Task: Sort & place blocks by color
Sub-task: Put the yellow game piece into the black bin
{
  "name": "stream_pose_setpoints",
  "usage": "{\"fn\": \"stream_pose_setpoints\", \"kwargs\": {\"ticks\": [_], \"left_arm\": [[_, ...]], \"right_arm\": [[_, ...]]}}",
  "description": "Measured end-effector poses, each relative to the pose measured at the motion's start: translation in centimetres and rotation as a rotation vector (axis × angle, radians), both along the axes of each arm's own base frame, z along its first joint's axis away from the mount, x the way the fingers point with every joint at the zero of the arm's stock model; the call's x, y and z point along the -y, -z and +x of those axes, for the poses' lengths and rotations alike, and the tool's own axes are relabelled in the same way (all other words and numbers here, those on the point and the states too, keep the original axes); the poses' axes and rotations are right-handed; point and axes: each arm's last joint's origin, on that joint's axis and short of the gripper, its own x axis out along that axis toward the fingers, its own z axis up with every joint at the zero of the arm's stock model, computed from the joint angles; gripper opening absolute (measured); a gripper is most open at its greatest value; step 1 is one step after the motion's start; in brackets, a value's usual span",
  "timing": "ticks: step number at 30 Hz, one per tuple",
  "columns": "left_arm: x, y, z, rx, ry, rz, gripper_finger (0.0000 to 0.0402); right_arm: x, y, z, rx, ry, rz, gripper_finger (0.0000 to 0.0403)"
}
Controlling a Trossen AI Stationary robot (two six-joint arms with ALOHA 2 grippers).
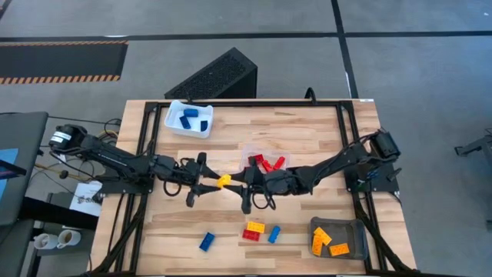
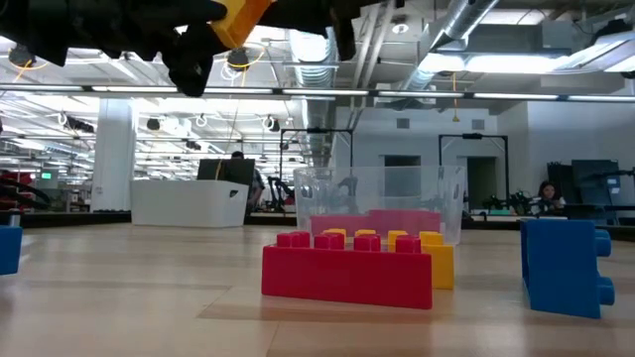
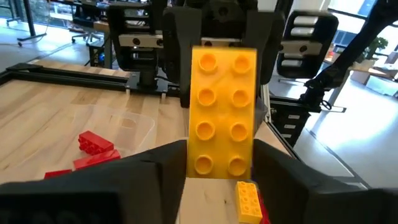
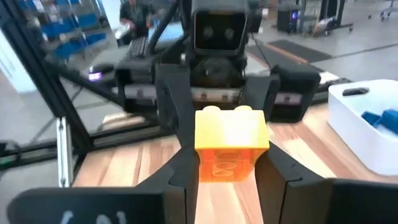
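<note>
I am working over a pale wooden table (image 1: 307, 138) in a big open hall with grey floor; desks and a few people show far behind it in the low view. A white bin (image 1: 188, 120) with blue blocks sits at the far left corner, a clear tray (image 1: 265, 161) with red blocks near the middle, and a grey tray (image 1: 338, 237) with orange blocks at the near right corner. Loose blocks lie at the near edge: a red one (image 1: 252, 235), a small yellow one (image 1: 255, 226) just behind it, and two blue ones (image 1: 206, 241).

My two arms meet nose to nose above the table's middle, and the yellow block (image 1: 224, 181) hangs in the air between them, its long axis running along the line from one gripper to the other. My left gripper (image 1: 206, 183) has its fingers on either side of one end; my right gripper (image 1: 242, 183) has its fingers flanking the other end. From both wrist views the block fills the gap between the fingers, but I cannot tell which pair is actually clamping.

I judge this a handover, since the grey tray lies on my right arm's side.
</note>
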Motion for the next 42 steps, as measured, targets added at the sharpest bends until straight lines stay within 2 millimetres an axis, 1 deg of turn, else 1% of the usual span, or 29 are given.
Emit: {"fn": "stream_pose_setpoints", "kwargs": {"ticks": [2,5,8,10,13,16,20,26,32,34,38,40,42], "left_arm": [[0.0,0.0,0.0,0.001,-0.003,-0.006,0.019],[0.0,0.0,0.0,0.0,-0.004,-0.01,0.0234],[0.0,0.0,0.0,-0.002,-0.006,-0.014,0.0263],[0.0,0.0,0.0,-0.003,-0.011,-0.02,0.0274],[0.0,0.0,0.0,-0.004,-0.013,-0.021,0.0279],[0.0,0.0,0.0,-0.004,-0.014,-0.022,0.0277],[0.0,0.0,0.0,-0.005,-0.014,-0.022,0.0273],[-0.1,0.0,0.0,-0.004,-0.028,-0.02,0.0272],[-0.2,0.0,0.0,0.004,-0.074,0.003,0.0272],[-0.2,-0.1,0.0,0.006,-0.077,-0.002,0.0272],[-0.2,-0.1,0.0,0.011,-0.074,-0.021,0.0272],[-0.2,-0.1,0.0,0.01,-0.075,-0.025,0.0272],[-0.2,-0.1,0.0,0.004,-0.075,-0.026,0.0272]], "right_arm": [[-0.2,-0.2,-0.3,-0.02,-0.007,-0.006,0.0128],[-0.5,-1.2,-1.3,-0.052,-0.02,-0.012,0.0132],[-1.0,-2.1,-2.5,-0.097,-0.039,-0.014,0.0125],[-1.3,-2.9,-3.5,-0.123,-0.053,-0.022,0.0123],[-2.1,-4.0,-5.3,-0.176,-0.088,-0.028,0.0124],[-3.0,-4.8,-7.4,-0.238,-0.119,0.008,0.0127],[-4.3,-5.3,-10.3,-0.353,-0.145,0.085,0.0126],[-5.9,-5.4,-14.6,-0.535,-0.133,0.332,0.0127],[-8.1,-4.7,-17.5,-0.717,-0.121,0.573,0.0127],[-8.9,-4.0,-18.1,-0.794,-0.107,0.634,0.0127],[-9.9,-2.0,-19.8,-1.026,0.017,0.692,0.0127],[-10.3,-0.8,-20.4,-1.178,0.096,0.708,0.0127],[-10.7,0.3,-20.8,-1.29,0.144,0.707,0.0127]]}}
